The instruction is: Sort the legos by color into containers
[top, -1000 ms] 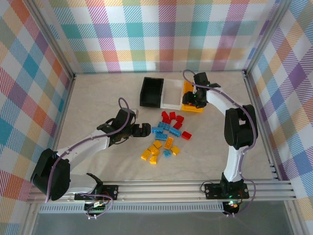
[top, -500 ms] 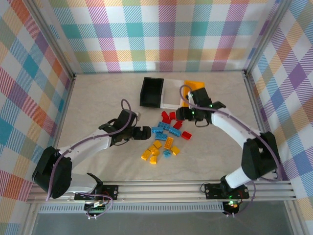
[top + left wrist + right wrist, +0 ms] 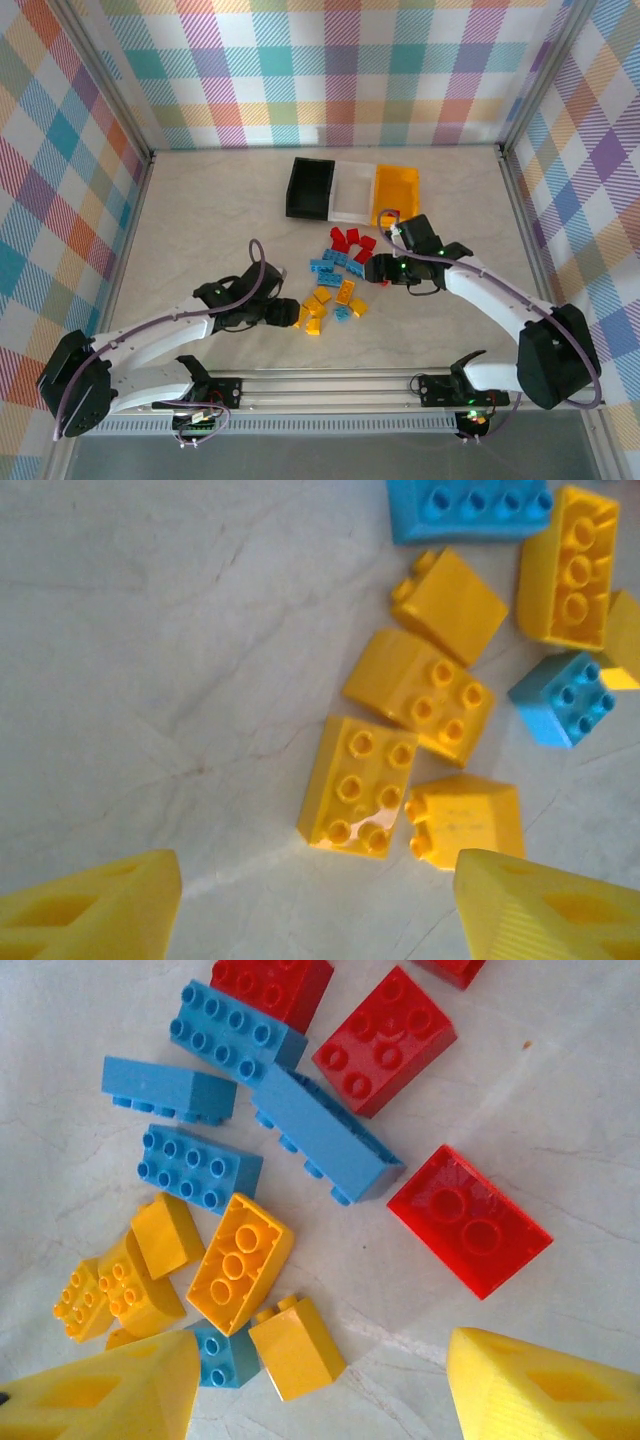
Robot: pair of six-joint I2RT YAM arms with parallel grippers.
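Since the yellow 2x3 lego (image 3: 358, 798) sits dead ahead of the left hand (image 3: 318, 880), at 12 o'clock in the wrist view just past the gap between its wide-spread fingers (image 3: 95, 905), that line-up is what the grab hangs on. Its long axis runs roughly 12-to-6, tipped a hair toward 1, so I'd guess the fingers close on the long sides. Other yellow legos (image 3: 420, 695) crowd it at 1 and 4 o'clock, which could snag.

On the surface (image 3: 200, 220) the left arm is the nearer one, and the yellow bin (image 3: 397, 185) is well off at 1 o'clock. The right hand (image 3: 322, 1360), also wide and empty, hovers with a red lego (image 3: 470, 1220) at 1 o'clock.

Versus a second ago, the left hand slid from beside the blue legos (image 3: 322, 266) down toward 6 o'clock. The right arm swung back from the yellow bin.
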